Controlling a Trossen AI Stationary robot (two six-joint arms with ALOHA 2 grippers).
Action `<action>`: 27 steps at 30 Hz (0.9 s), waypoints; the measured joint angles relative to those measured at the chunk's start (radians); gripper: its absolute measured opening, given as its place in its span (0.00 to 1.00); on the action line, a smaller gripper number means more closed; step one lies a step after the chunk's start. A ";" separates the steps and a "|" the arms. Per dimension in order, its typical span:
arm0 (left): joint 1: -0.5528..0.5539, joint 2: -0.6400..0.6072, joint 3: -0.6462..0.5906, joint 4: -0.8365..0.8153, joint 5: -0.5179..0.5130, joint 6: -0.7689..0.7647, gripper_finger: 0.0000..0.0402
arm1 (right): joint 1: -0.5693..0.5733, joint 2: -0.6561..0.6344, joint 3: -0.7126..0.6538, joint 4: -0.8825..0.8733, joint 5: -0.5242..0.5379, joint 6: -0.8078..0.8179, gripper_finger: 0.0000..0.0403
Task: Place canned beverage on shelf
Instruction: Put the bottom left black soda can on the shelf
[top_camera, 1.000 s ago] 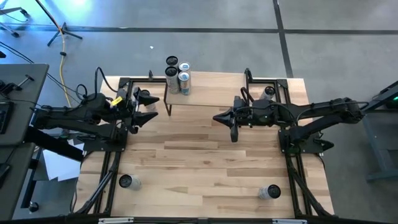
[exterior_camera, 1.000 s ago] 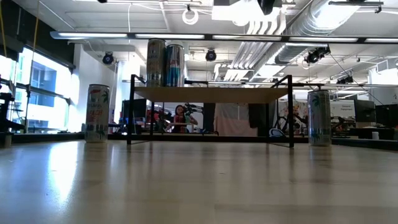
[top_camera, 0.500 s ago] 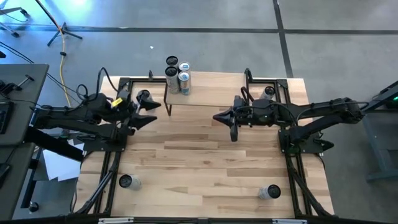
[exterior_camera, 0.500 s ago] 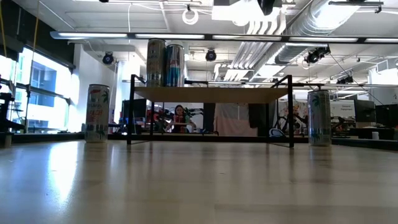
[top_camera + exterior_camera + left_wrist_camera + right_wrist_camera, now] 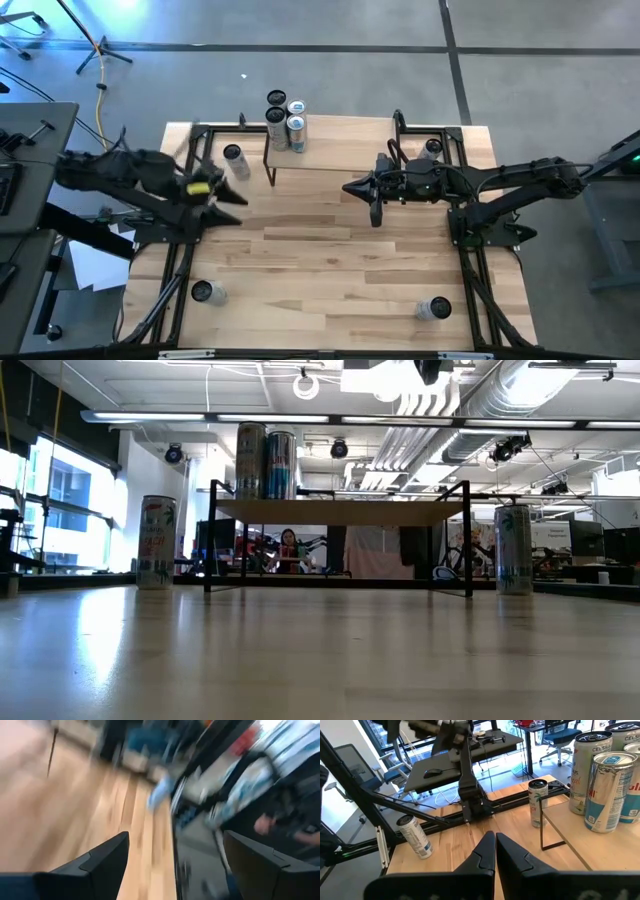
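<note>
- Left hand (image 5: 222,197) has swung back from the can (image 5: 233,158) by the shelf's left end, toward the table's (image 5: 330,260) front; fingers spread, holding nothing.
- Near cans (image 5: 205,292), (image 5: 435,309) stand at the table's front corners, not yet shelved.
- Right hand (image 5: 352,188) waits mid-table, pinched closed, empty.
- Shelf (image 5: 340,145) at the far edge carries four cans (image 5: 285,120); another can (image 5: 432,147) stands beside its right end.
</note>
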 joint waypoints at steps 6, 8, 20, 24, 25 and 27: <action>-0.169 0.170 0.140 -0.474 -0.001 -0.355 0.74 | 0.000 0.000 -0.008 -0.011 0.067 0.000 0.00; -0.232 0.215 0.151 -0.589 0.022 -0.490 0.74 | 0.000 0.000 -0.016 -0.010 0.079 0.000 0.00; -0.571 0.400 0.151 -0.682 0.057 -1.116 0.74 | 0.000 0.000 -0.020 -0.062 0.100 0.000 0.00; -0.654 0.428 0.151 -0.673 0.064 -1.226 0.74 | 0.000 0.000 -0.020 -0.076 0.100 0.000 0.00; -0.669 0.434 0.151 -0.668 0.064 -1.241 0.74 | 0.000 0.000 -0.020 -0.081 0.100 0.000 0.00; -0.694 0.445 0.151 -0.662 0.058 -1.267 0.74 | 0.000 0.000 -0.020 -0.088 0.100 0.000 0.00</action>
